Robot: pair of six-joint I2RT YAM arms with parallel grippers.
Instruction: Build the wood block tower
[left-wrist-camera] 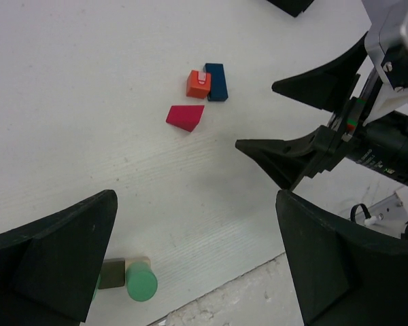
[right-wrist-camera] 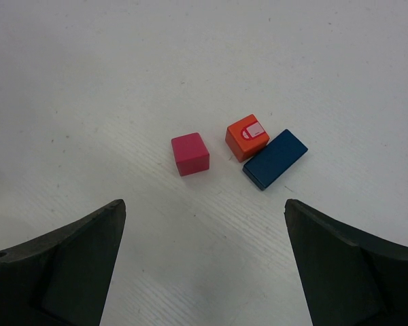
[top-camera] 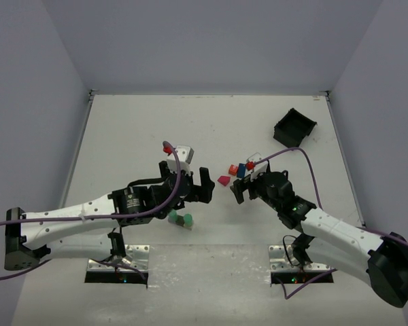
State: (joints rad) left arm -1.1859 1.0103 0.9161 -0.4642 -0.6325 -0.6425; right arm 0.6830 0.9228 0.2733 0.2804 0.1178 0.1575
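1. The left claw point(left-wrist-camera: 195, 204) is spread wide with nothing in it, hanging over bare tabletop point(top-camera: 136, 136). Down by one of its fingers, at the near edge, there's a green cylinder point(left-wrist-camera: 141, 282) touching a dark olive piece point(left-wrist-camera: 112, 273) and a tan piece point(left-wrist-camera: 139, 261). Can't tell whether that bunch is a stacked start of the tower or just lying on its side.
2. The right claw point(right-wrist-camera: 204, 207) is wide open and empty too, looking down at three loose wood blocks: a magenta block point(right-wrist-camera: 190, 154), a red block point(right-wrist-camera: 247, 137) and a blue block point(right-wrist-camera: 275, 159).
3. Red and blue touch each other. Magenta sits a little apart, on the side toward the left arm.
4. Best guess for the step in hand is grabbing the next piece from that trio, probably with the right claw since it's already lined up on them.
5. Magenta looks like the easy pick, with room on both sides for fingers. The left wrist view shows it's a wedge though, so the fingers should close on the two flat parallel sides. Squeeze the slope and it'll likely squirt out.
6. For red or blue, the claw should come straight down and straddle only one, otherwise a finger shoves the neighbour.
7. The two claws sit nose to nose and near each other, so the left arm should probably back off before anything gets carried over to the green bunch.
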